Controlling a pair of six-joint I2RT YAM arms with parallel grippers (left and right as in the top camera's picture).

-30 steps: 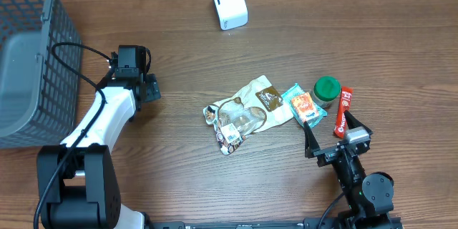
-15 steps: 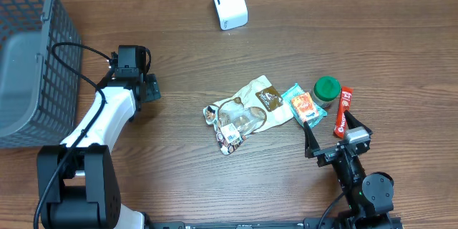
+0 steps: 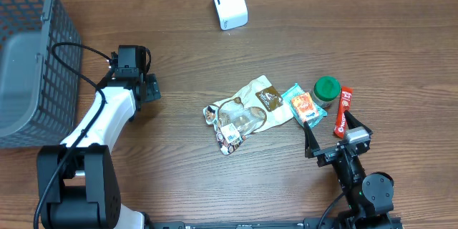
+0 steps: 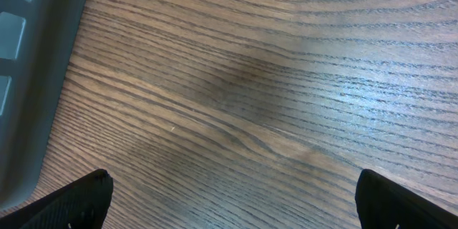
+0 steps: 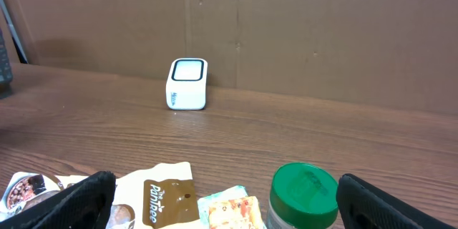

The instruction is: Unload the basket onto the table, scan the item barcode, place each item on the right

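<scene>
My left gripper point(image 3: 148, 90), left of centre in the overhead view, has its jaws spread wide and empty over the bare wooden table point(image 3: 186, 50), near the grey basket point(image 3: 28, 50). My right gripper point(image 3: 333, 133), lower right, is likewise wide apart and holds nothing. Items for scanning lie close together at centre right, just above it: green-lidded jar point(image 3: 326, 90), red packet point(image 3: 344, 111), teal snack packet point(image 3: 303, 106), cream pouch point(image 3: 260, 99), clear wrapper point(image 3: 230, 125); the white scanner point(image 3: 229, 4) stands upper centre, well apart.

Wooden table point(image 3: 343, 36), white scanner point(image 3: 229, 4), grey basket point(image 3: 28, 57), snack pouches point(image 3: 259, 101), green-lidded jar point(image 3: 326, 89), red sachet point(image 3: 344, 111)
</scene>
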